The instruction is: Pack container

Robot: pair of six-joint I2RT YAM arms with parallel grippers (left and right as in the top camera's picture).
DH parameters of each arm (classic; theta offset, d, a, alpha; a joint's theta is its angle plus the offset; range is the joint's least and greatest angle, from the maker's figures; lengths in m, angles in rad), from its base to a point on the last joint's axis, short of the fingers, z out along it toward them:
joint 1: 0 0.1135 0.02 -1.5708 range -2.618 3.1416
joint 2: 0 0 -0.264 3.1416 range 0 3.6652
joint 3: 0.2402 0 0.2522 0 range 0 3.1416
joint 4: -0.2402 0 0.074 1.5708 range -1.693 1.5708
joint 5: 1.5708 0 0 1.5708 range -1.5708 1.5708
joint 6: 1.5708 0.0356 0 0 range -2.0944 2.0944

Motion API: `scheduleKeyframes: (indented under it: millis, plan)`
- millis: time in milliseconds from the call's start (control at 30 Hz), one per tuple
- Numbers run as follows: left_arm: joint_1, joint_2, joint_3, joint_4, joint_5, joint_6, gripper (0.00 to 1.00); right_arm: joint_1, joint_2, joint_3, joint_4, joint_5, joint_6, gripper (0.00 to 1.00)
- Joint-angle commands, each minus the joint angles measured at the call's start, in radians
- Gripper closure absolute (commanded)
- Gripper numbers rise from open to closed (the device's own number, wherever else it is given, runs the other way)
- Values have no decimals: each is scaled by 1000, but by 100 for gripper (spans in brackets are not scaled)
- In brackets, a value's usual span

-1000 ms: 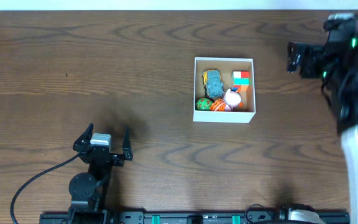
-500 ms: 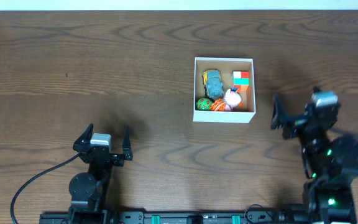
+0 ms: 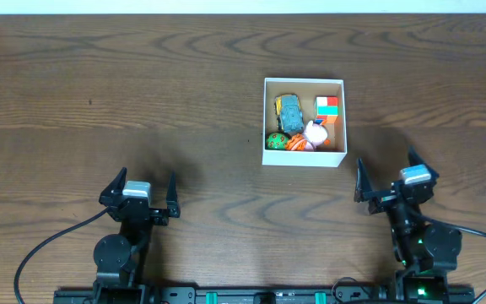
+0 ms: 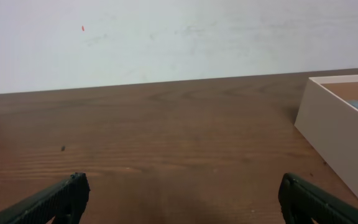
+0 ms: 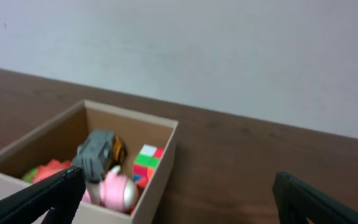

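Observation:
The container (image 3: 304, 158), a square white box with a tan inside, sits right of the table's middle. It holds a grey toy car (image 3: 289, 111), a colour cube (image 3: 327, 105), a pink-white toy (image 3: 315, 132), a green ball (image 3: 275, 140) and an orange toy (image 3: 295, 143). The right wrist view shows the container (image 5: 163, 163) with the car (image 5: 97, 150), cube (image 5: 146, 157) and pink toy (image 5: 118, 190). My left gripper (image 3: 137, 192) is open and empty at the front left. My right gripper (image 3: 386, 179) is open and empty, just front-right of the container.
The brown wooden table (image 3: 142, 101) spreads around the box. A pale wall (image 4: 166, 37) stands behind the table's far edge. The container's near wall (image 4: 337, 140) shows at the right of the left wrist view. A black cable (image 3: 40, 253) runs at the front left.
My right arm has come down from the far right edge to the front right, and is still moving, well above the table, beside the container. The left arm and the toys have not moved.

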Motion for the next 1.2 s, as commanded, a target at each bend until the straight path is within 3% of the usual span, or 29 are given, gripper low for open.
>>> scheduleKeyframes:
  millis: [0,633,1167]
  plan:
    - [5,-7,-18,-33,3,-9,2,10,-38,-27,6,26,-24,1]
    - [5,-7,-18,-33,3,-9,2,14,-276,-87,-77,71,-33,1]
    - [5,-7,-18,-33,3,-9,2,14,-281,-86,-223,79,-66,1]
